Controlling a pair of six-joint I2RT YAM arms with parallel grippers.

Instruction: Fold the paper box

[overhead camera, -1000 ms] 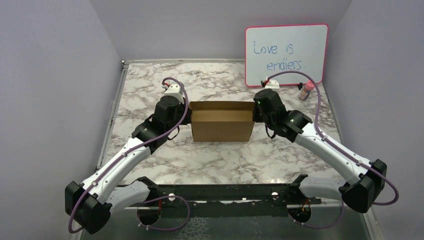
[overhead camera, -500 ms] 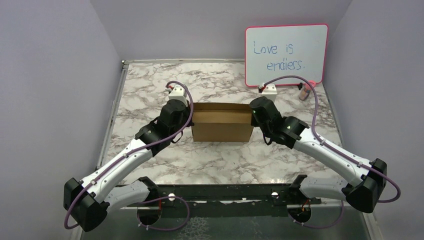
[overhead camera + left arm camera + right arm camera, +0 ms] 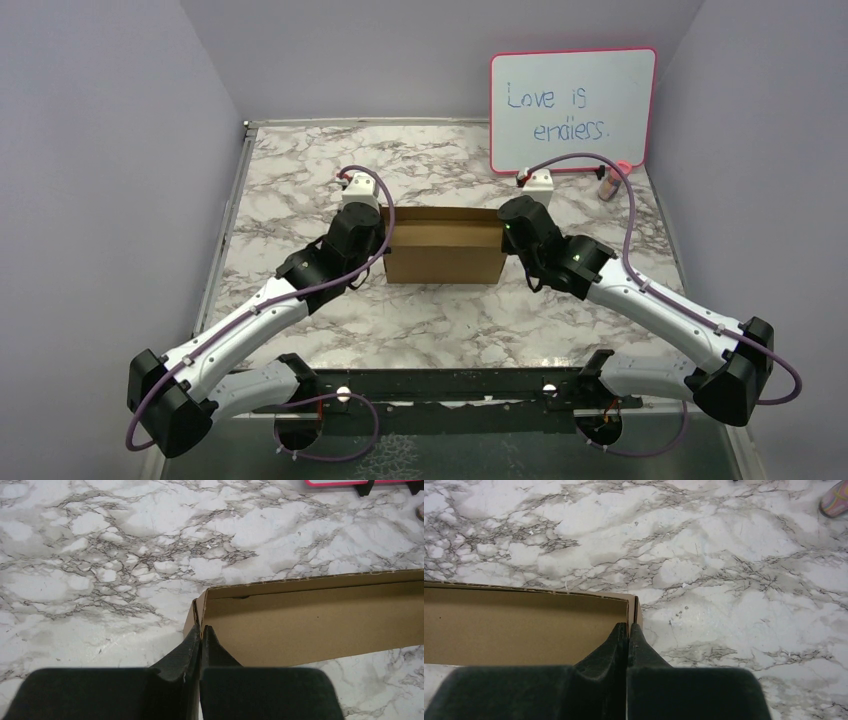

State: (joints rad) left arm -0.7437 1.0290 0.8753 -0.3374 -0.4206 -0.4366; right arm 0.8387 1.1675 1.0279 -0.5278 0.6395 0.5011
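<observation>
The paper box (image 3: pixel 443 255) is brown cardboard and stands mid-table with its walls up. My left gripper (image 3: pixel 381 236) is shut on the box's left end wall. In the left wrist view the fingertips (image 3: pixel 200 628) pinch the double wall edge, with the box (image 3: pixel 310 622) stretching off to the right. My right gripper (image 3: pixel 505 233) is shut on the right end wall. In the right wrist view its tips (image 3: pixel 628 626) clamp that wall edge, and the box's inside (image 3: pixel 524 627) lies to the left.
A pink-framed whiteboard (image 3: pixel 572 108) with blue writing stands at the back right. A small pink-capped bottle (image 3: pixel 608 184) sits beside its foot and shows as a colourful object (image 3: pixel 836 502) at the right wrist view's corner. Marble tabletop (image 3: pixel 300 180) surrounds the box.
Both grippers have barely moved while holding the box's ends. The box's open inside shows less from above than a second ago.
</observation>
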